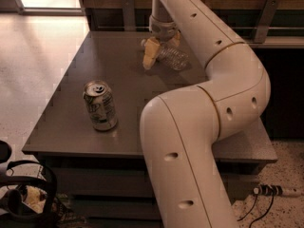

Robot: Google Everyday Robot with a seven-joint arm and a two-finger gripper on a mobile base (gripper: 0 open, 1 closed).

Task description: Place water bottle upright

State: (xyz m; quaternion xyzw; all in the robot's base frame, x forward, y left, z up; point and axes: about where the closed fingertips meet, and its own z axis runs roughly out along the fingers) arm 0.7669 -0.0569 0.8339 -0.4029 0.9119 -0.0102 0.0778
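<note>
Grey matte tabletop [71, 127]; pale speckled floor [33, 56] beyond its left edge. Small clear ribbed plastic water bottle [175, 58] lies near the far edge, at the pincer [160, 52]; whether the pincer holds it cannot be told.

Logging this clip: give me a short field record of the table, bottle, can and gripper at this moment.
surface: grey table
water bottle: lying on its side near the table's far edge, not upright
soda can: upright near the front left, well apart from the bottle
gripper: lowered at the bottle, over its left end
arm: arches from the front right across the table to the far side
task state: bottle not yet stood up
</note>
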